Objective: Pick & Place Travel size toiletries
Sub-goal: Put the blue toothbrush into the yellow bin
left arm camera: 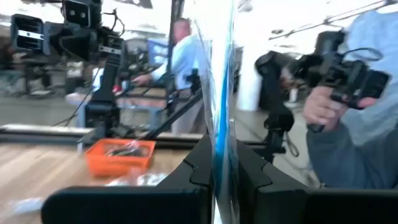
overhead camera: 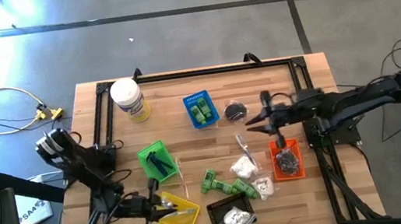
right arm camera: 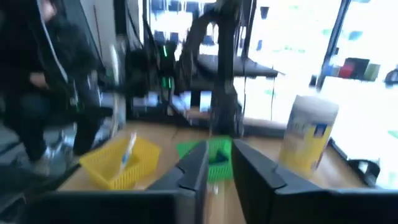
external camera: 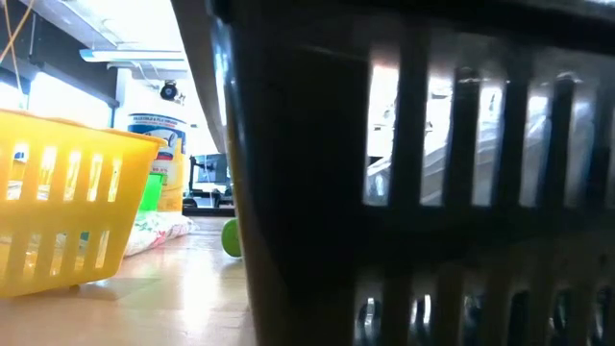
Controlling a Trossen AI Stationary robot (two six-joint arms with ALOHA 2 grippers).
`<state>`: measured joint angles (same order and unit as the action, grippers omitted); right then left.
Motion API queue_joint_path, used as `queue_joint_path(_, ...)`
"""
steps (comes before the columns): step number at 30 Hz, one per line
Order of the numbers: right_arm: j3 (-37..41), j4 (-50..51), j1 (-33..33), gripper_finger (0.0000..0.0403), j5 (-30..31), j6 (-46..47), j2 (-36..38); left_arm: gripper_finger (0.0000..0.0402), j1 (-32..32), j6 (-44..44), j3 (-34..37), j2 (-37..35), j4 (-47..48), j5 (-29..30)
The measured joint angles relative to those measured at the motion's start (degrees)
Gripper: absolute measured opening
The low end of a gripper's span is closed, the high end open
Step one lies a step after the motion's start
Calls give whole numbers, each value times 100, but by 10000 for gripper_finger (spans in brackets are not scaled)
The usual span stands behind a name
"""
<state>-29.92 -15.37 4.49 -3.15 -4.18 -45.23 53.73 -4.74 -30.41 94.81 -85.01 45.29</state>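
Lying bright green little bottles (overhead camera: 231,186)

Your wooden worktop (overhead camera: 174,92) carries five mesh baskets: blue (overhead camera: 199,109), green (overhead camera: 156,162), yellow (overhead camera: 177,213), orange (overhead camera: 287,159), black (overhead camera: 231,215), a white jar (overhead camera: 129,100), and loose green bottles (overhead camera: 226,184).

Two dark jointed arms: left arm (overhead camera: 87,171) with a pale-banded rear joint, right arm (overhead camera: 356,102) trailing black cables.

Wood-plank table (overhead camera: 181,142), slotted plastic yellow basket (external camera: 58,207)
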Motion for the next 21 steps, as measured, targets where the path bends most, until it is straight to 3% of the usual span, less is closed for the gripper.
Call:
queue_joint_path(5,784,-949,0,9,-187,-13,739,18,-412,-32,-308,860,-444,-624)
queue_joint_path(9,1327,-1590,2,6,-145,85,867,18,-541,-209,-771,1372,-376,-851)
queue_joint_path(21,1572,-1789,2,8,-152,283,773,40,-535,556,-793,1523,662,-83)
